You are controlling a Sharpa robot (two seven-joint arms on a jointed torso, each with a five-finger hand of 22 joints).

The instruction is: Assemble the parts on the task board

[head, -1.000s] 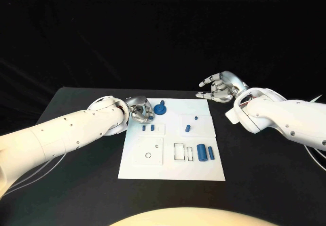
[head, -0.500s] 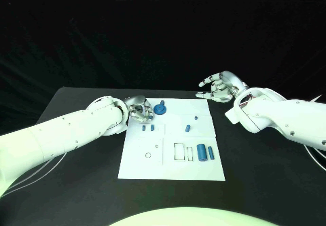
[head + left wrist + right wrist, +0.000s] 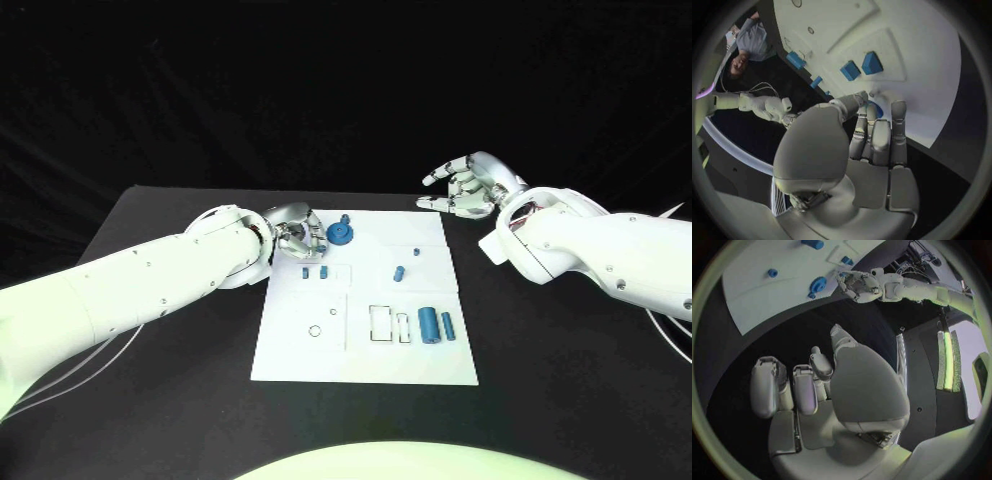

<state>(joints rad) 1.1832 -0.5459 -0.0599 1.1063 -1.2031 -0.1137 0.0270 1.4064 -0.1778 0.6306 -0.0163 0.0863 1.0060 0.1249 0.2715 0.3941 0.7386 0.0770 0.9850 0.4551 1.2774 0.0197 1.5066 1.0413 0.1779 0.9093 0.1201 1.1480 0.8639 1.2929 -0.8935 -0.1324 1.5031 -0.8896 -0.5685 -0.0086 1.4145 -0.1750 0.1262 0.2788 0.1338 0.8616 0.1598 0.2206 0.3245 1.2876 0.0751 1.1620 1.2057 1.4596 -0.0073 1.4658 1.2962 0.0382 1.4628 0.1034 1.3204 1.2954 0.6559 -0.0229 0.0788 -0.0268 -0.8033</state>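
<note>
Two lying cylinders (image 3: 437, 324), lengthwise board-parallel

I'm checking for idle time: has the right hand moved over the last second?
No. The right hand hovers at the same spot off the task board's far right corner, fingers apart and holding nothing, just as before.

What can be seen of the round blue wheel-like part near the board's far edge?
The round blue part looks like matte plastic, a disc with a raised hub, a small knob showing at its far edge. It sits on the white task board near the far left corner, just right of the left hand, whose fingers are close beside it; contact cannot be told. The right wrist view shows it near that hand too.
</note>
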